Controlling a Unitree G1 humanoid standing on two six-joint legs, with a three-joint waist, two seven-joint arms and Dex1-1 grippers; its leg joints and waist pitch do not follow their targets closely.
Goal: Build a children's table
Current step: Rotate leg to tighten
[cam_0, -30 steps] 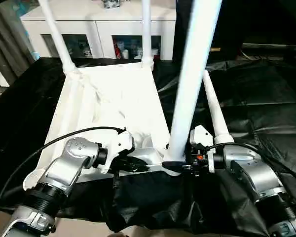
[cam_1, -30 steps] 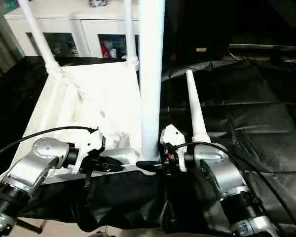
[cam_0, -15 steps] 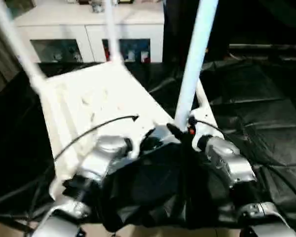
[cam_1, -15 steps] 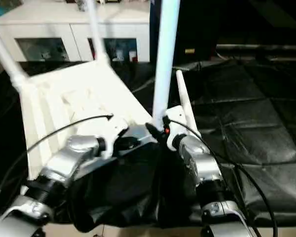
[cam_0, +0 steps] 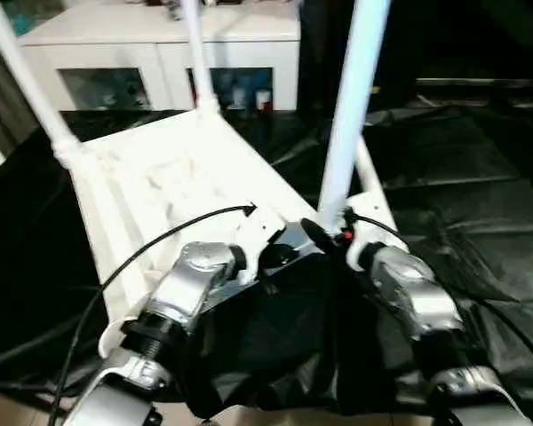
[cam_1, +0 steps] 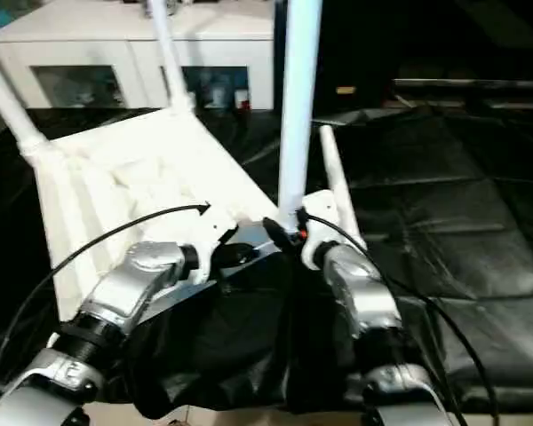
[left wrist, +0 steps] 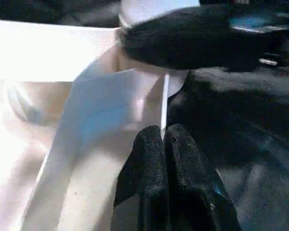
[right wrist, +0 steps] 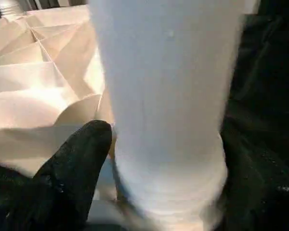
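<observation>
Tabletop (cam_0: 173,182), underside up, lies on the black sheet (cam_0: 480,177) at centre-left of the frame, with three legs standing in its corner sockets: two at the far corners, one near leg (cam_0: 351,106) at centre. A fourth leg (cam_1: 333,191) lies beside it. Left gripper (left wrist: 163,144) has its jaws clenched on the tabletop's thin rim. Right gripper (cam_0: 324,238) sits at the near leg's base; whether its jaws grasp it, I cannot tell.

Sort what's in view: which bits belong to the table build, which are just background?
Job:
tabletop, underside up
two far legs standing in corner sockets
near leg upright at the near corner
loose leg lying on the cloth

Background:
black cloth
white cabinets with glass fronts
</observation>
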